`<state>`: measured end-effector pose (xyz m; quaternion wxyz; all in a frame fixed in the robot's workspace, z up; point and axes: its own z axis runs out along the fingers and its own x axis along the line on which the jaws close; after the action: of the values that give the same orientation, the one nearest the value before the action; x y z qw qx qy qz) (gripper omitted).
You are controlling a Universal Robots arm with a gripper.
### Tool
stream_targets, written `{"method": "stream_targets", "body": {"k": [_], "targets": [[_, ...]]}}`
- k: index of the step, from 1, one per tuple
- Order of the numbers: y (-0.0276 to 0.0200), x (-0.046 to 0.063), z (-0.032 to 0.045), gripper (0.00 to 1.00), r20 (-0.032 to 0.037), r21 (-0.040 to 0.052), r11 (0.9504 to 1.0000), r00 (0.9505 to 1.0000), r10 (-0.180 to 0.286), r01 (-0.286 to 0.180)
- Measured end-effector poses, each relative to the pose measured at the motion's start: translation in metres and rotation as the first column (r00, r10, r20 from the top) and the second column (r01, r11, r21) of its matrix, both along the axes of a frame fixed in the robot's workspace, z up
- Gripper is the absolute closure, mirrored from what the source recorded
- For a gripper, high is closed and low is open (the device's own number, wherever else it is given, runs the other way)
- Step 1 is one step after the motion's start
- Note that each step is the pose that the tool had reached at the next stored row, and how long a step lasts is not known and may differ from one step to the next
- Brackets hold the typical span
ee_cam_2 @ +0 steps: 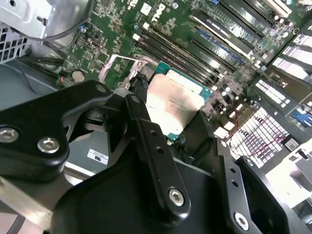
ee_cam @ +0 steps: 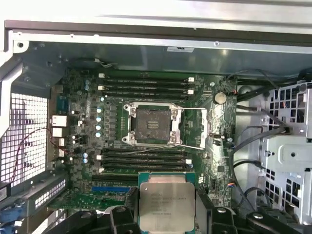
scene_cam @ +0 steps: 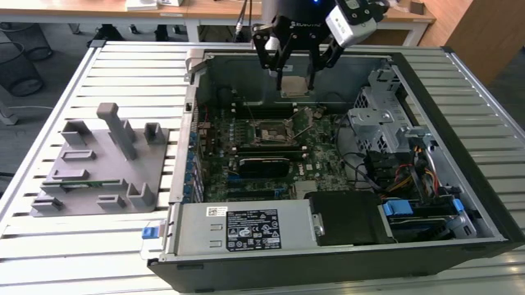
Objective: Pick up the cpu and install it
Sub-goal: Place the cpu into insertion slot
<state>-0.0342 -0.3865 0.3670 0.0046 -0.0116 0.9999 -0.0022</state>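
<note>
Gripper [scene_cam: 296, 80], black and jointed, clamps one cpu [scene_cam: 294, 87], a flat square chip with a dull silver top, above one open metal case [scene_cam: 328, 270]. Inside lies one green motherboard [ee_cam: 214, 161] with one empty, steel-framed square socket [ee_cam: 152, 124]. One grey moulded tray [scene_cam: 82, 178] sits on the slatted table [scene_cam: 131, 67].

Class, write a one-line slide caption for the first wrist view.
Gripper holds the cpu over the open computer case, socket empty.
</note>
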Motion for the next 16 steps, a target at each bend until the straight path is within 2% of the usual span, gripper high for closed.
{"method": "stream_targets", "body": {"k": [2,4,12,16], "targets": [[0.0001,0.0025,-0.0001,0.46,0.0,0.0,1.0,1.0,0.0,0.0],[0.0011,0.0032,-0.0001,0.46,0.0,-0.0053,1.0,1.0,-0.007,0.007],[0.0027,0.0033,-0.0011,0.46,0.0008,-0.0118,0.9954,0.9954,-0.096,0.096],[0.0027,0.0033,-0.0014,0.46,0.001,-0.0122,0.9862,0.9862,-0.165,0.165]]}}
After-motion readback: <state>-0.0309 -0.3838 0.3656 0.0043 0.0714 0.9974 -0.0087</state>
